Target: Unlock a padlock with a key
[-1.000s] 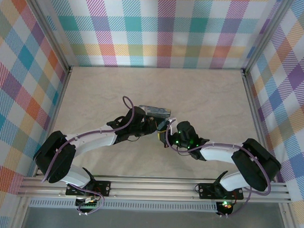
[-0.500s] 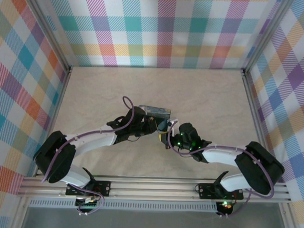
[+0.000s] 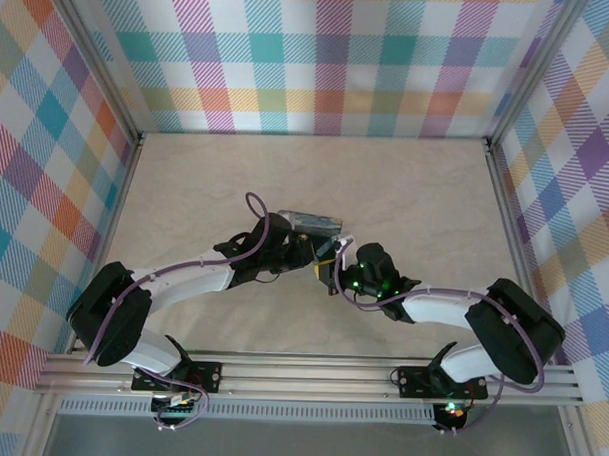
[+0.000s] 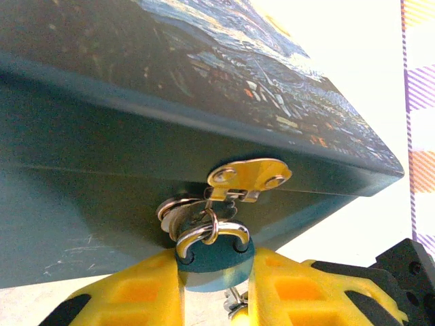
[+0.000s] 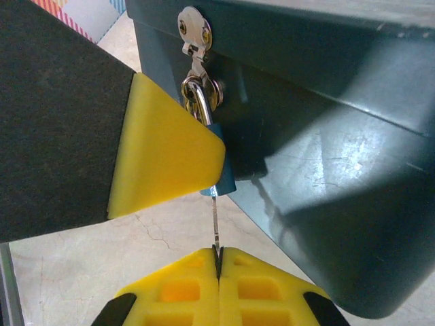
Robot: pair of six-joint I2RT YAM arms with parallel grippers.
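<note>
1. We are looking down on a pale beige tabletop [image 3: 426, 192] with a faint marbled pattern; close up, thin crack-like veins are showing in it beneath the tin.
2. Pastel plaid walls [image 3: 320, 58] are closing it in on the left, far and right sides, and an aluminium rail [image 3: 309, 373] is running along the near edge, carrying both arm bases.
3. A dark-blue tin [image 3: 313, 223] printed with a swirling night sky is sitting near the middle of the tabletop, and both arms are meeting at its near side.
4. The padlock [image 4: 214, 261] is hanging by its shackle from the tin's silvery hasp [image 4: 248, 178]. The left end effector [image 4: 214, 288] is grasping its blue body between yellow fingers [image 4: 136, 292].
5. The right end effector [image 5: 217, 261] is clenched on the key [image 5: 215, 224]. The key's thin shaft is running straight up to the padlock's underside and seems to be entering it, though the joint is partly hidden.
</note>
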